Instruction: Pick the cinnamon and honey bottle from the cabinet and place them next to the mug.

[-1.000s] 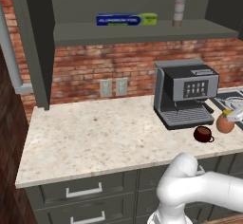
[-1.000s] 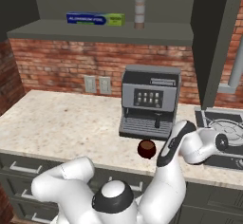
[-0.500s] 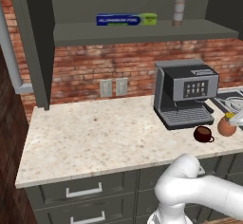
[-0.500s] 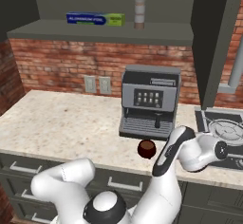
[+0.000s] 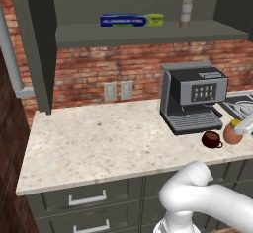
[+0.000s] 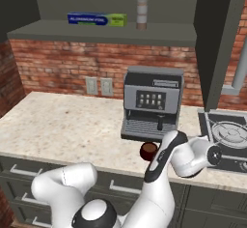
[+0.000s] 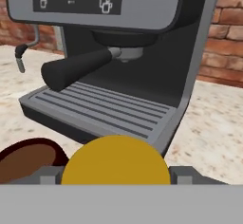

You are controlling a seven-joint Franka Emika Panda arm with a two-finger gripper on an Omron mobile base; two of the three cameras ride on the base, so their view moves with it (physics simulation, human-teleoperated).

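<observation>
Honey bottle (image 5: 232, 134): sitting low at the desk (image 5: 99, 143), just right of the mug (image 5: 211, 138), in front of the espresso machine (image 5: 193, 98); yellow lid (image 7: 115, 160) filling the lower middle of the hand view, between the two grey finger tips.

Claw (image 7: 115, 173): standing partly open with its fingers (image 7: 187, 174) flanking the honey bottle on either side; looking like a grip on the jar, though contact at the pads is not plain, so cannot tell whether clamping or letting go.

Mug: resting on the desk in front of the espresso machine's drip tray (image 7: 99, 107); dark rim showing at lower left of the hand view, just beside the honey bottle.

Cinnamon (image 5: 186, 12): standing upright on the cabinet shelf (image 5: 148, 29), well apart from the mug, right of the blue foil box (image 5: 131, 20); looking untouched.

Cabinet (image 6: 106, 31): holding the cinnamon and the foil box on its flat shelf; no orange jar up there.

Progress, judged: roughly half through; honey bottle already down beside the mug, either just set or about to be set.

Remaining, judged: freeing the honey bottle if not freed, lifting clear without knocking the mug, reaching up to the shelf for the cinnamon, carrying it down and standing it next to the mug.

Watching for: handle of the mug and the machine's portafilter (image 7: 78, 69) lying near the retreat path.
</observation>
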